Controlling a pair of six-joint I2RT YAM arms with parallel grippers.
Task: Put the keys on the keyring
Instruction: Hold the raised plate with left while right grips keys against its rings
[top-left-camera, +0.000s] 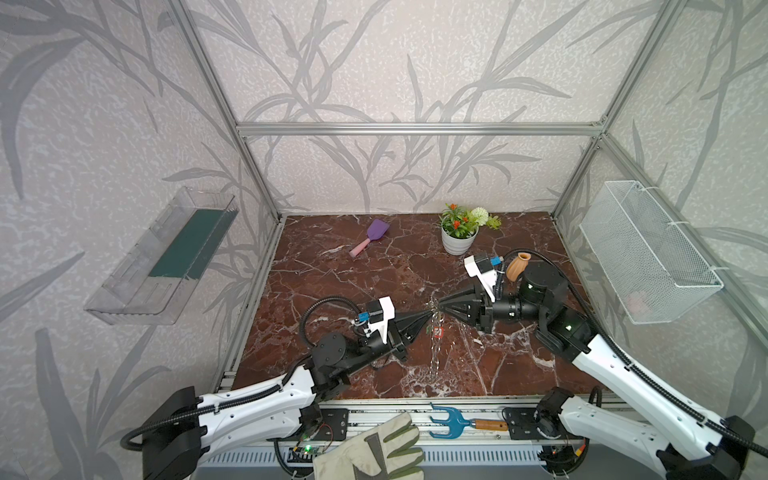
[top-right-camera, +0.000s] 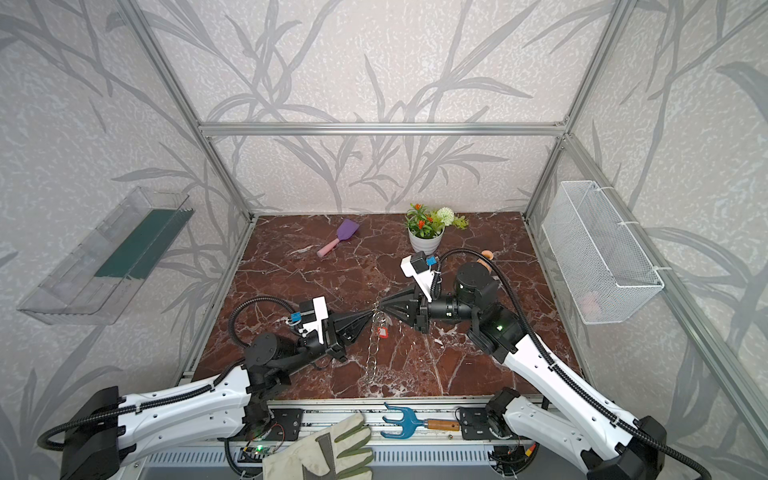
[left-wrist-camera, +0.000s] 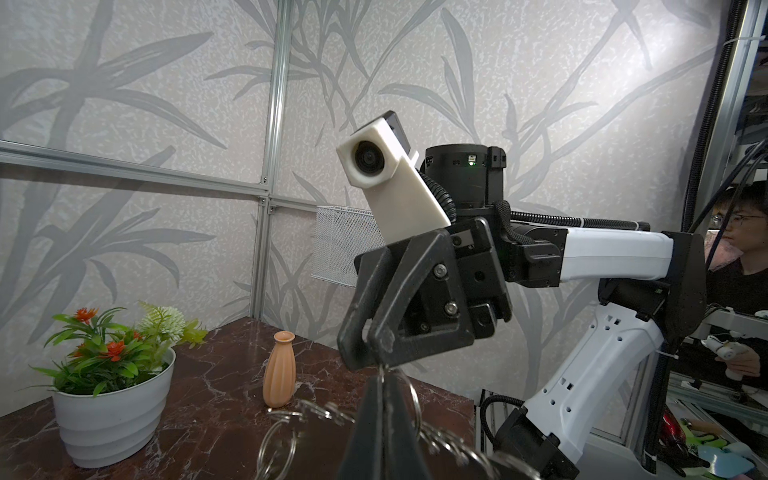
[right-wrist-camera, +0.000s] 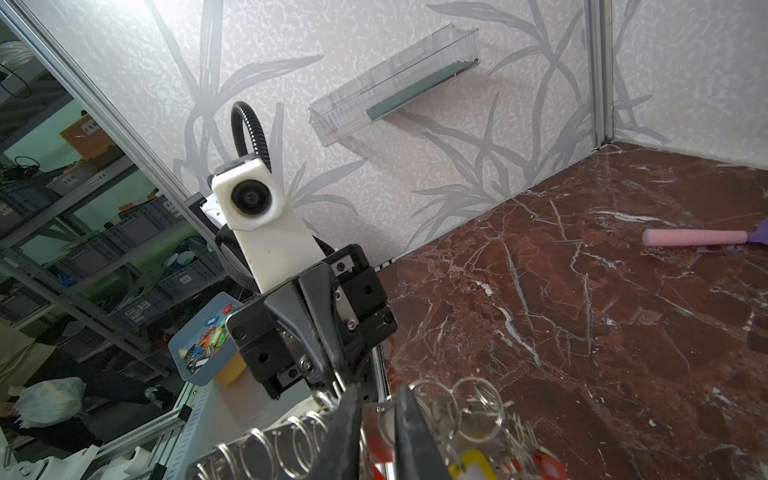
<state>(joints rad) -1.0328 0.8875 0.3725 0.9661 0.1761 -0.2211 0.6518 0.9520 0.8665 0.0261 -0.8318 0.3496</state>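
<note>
1. In both top views the keyring (top-left-camera: 435, 349) hangs between left gripper (top-left-camera: 428, 312) and right gripper (top-left-camera: 441, 306), tips nearly meeting; a red key (top-left-camera: 437, 331) dangles from it.
2. Left wrist: left jaws clenched on the keyring.
3. Right wrist: right jaws slightly apart at the keyring; whether they grip, I cannot tell. Threading, I judge; next calls for a firm, steady pinch.

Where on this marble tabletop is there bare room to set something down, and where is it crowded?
Bare: the tabletop on the left, between the purple scoop and the left gripper; the front patch between the keyring and the right arm. Crowded: the middle, where the right gripper meets the left at the keyring; back right, around potted plant and terracotta vase.
</note>
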